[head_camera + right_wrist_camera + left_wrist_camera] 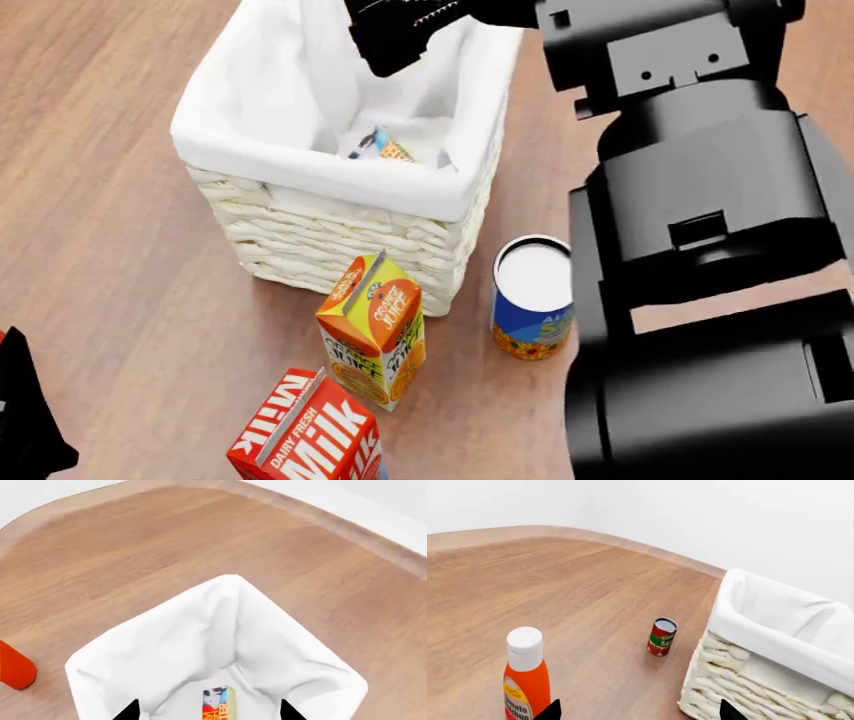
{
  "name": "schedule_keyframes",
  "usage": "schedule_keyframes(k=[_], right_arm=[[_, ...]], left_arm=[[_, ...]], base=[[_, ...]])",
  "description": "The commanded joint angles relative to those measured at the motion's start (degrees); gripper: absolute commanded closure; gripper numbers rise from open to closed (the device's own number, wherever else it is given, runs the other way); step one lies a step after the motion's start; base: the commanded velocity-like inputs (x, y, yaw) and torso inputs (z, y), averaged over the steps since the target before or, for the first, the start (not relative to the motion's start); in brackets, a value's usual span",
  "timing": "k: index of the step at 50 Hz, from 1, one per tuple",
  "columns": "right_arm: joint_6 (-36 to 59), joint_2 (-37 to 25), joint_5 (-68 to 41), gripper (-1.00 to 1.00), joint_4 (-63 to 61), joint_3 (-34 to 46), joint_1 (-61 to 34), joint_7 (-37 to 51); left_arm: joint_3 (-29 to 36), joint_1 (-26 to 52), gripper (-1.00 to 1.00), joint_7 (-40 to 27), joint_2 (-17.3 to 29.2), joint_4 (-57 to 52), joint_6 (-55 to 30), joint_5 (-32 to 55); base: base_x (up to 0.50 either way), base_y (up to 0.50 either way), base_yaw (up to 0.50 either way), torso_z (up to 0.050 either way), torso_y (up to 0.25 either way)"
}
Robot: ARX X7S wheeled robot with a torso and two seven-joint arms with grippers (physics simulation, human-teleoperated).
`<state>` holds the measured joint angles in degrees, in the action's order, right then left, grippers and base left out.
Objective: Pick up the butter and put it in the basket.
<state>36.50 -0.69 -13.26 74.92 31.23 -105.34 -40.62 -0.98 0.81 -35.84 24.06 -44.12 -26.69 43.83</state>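
The butter [217,703], a slim box patterned in orange, white and blue, lies inside the basket [220,630] on its white liner. In the head view it shows as a small colourful object [379,146] on the floor of the basket [320,225]. My right gripper [208,714] is open above the basket, fingertips [130,712] wide apart on either side of the butter and not touching it; it shows at the top of the head view [400,30]. My left gripper [639,714] is open and empty, low over the table beside the basket [774,655].
A ketchup bottle [527,680] and a tomato sauce can [662,636] stand next to the basket. An orange juice carton [374,330], a red milk carton [307,435] and a blue can [534,300] stand in front of it. The wooden table's curved edge [627,542] meets a white wall.
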Motion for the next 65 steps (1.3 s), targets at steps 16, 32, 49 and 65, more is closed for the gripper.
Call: schedule_keyframes(k=[16,32,49,65], right_arm=[[-8.4,-9.7,2.2,-1.00,-44.2,-6.2,17.3,17.0],[2.1,-16.7,3.4,-1.00,-74.2,-7.4,27.2,25.0],[20.5,-22.8,-0.2,-1.00,-105.7,-15.0,37.1,31.4],[35.2,-24.4,-4.2,-1.00,-131.2,-25.5,48.2,35.6]], left_arm=[[-0.2,-0.7,-1.00,0.3,0.8,-0.8,1.3,-0.2],[-1.1,-1.4,-1.00,0.3,1.5,-2.3,2.0,0.8],[-0.9,-1.7,-1.00,1.6,2.1,-1.9,3.3,0.0],[-4.8,-3.5,-1.00,2.4,4.1,-5.4,5.6,2.8]], base=[[0.00,0.00,0.00,0.000,0.000],[0.00,0.00,0.00,0.000,0.000],[0.00,0.00,0.00,0.000,0.000],[0.00,0.00,0.00,0.000,0.000]])
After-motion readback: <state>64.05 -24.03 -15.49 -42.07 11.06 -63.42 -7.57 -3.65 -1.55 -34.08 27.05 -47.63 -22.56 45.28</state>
